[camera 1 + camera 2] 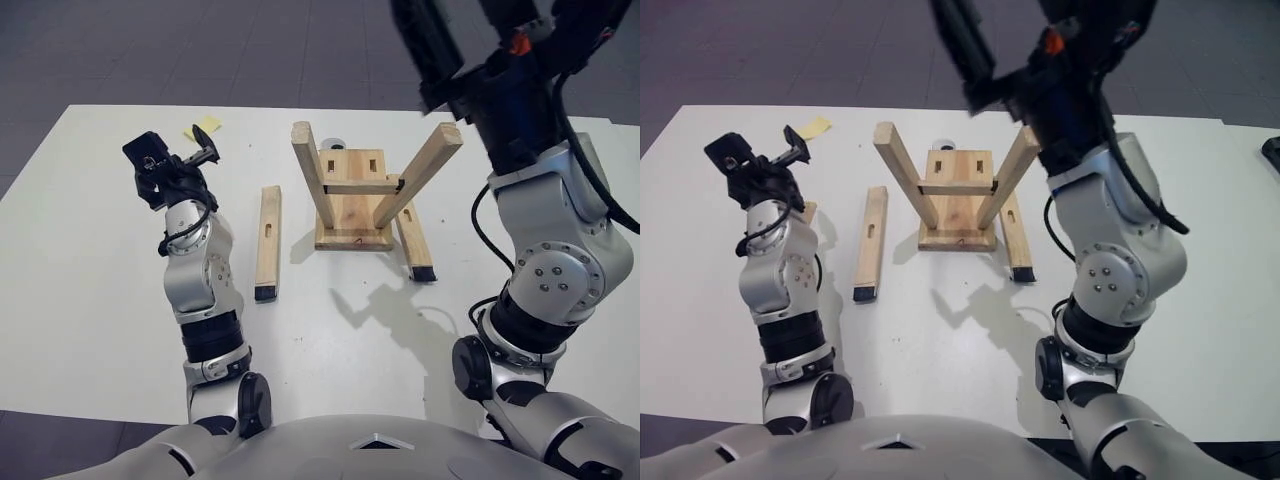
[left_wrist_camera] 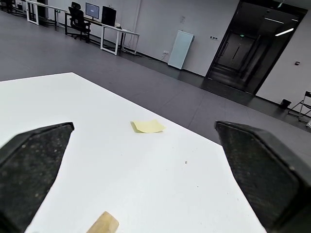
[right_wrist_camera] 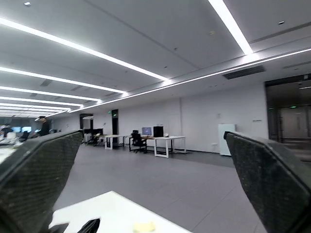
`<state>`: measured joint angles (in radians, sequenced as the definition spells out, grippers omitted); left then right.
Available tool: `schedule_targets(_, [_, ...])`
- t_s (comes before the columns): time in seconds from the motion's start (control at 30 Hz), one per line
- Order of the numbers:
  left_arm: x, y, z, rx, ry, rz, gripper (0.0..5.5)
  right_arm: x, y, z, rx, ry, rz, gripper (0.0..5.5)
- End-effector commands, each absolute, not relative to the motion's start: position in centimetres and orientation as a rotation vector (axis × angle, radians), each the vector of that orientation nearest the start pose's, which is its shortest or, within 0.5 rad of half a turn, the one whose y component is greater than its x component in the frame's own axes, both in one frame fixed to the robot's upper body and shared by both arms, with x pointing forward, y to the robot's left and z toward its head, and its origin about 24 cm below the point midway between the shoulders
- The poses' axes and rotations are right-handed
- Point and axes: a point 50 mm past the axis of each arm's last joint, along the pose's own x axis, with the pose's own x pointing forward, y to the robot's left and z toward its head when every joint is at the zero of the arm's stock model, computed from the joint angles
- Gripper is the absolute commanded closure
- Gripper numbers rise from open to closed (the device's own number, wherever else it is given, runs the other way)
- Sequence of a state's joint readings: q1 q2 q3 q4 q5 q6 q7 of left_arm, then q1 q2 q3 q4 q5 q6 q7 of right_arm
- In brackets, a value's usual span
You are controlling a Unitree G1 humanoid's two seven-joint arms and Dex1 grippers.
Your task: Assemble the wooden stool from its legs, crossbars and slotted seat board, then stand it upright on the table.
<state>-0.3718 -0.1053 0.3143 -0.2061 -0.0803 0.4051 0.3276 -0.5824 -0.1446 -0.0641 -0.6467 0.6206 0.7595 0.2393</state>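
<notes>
I see the left end effector (image 2: 145,127) spread empty above the worktop (image 1: 100,260) and the right end effector (image 3: 153,136) spread empty up high, with the half-built stool (image 1: 352,205) seat-down mid-worktop, a loose leg (image 1: 267,243) lying to its left.

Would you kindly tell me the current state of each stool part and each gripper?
Seat board: lying flat, two legs slotted in.
Fitted legs: pointing up, splayed, crossbar between them.
Left loose leg: lying flat, unfitted.
Right loose leg: lying flat, unfitted.
Left gripper: open, empty.
Right gripper: open, empty.
</notes>
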Motion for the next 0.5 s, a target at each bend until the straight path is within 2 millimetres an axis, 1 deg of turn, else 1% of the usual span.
schedule_targets(0.03, [30.3, 18.1, 13.5, -0.269, -0.097, 0.433, 0.1, 26.2, -6.7, 21.6, 0.053, -0.195, 0.852, 0.11])
schedule_targets(0.13, [30.5, 17.5, 13.2, -0.271, -0.086, 0.414, 0.1, 26.6, -5.5, 19.5, 0.029, -0.114, 0.877, 0.11])
schedule_targets(0.23, [30.7, 17.1, 13.0, -0.268, -0.075, 0.4, 0.1, 26.7, -4.8, 18.2, 0.006, -0.079, 0.881, 0.11])
schedule_targets(0.27, [30.7, 17.0, 12.9, -0.266, -0.068, 0.398, 0.1, 26.7, -4.7, 17.9, 0.002, -0.069, 0.879, 0.32])
schedule_targets(0.3, [30.7, 16.9, 12.8, -0.264, -0.063, 0.398, 0.1, 26.7, -4.7, 17.7, 0.001, -0.063, 0.879, 0.37])
schedule_targets(0.37, [30.7, 16.9, 12.5, -0.261, -0.055, 0.399, 0.1, 26.5, -4.6, 17.5, 0.005, -0.058, 0.88, 0.69])
schedule_targets(0.4, [30.7, 16.9, 12.4, -0.26, -0.052, 0.4, 0.1, 26.5, -4.5, 17.5, 0.009, -0.057, 0.882, 0.76])
schedule_targets(0.5, [30.6, 16.9, 12.2, -0.256, -0.043, 0.401, 0.1, 26.5, -4.5, 17.3, 0.027, -0.048, 0.876, 1.32])
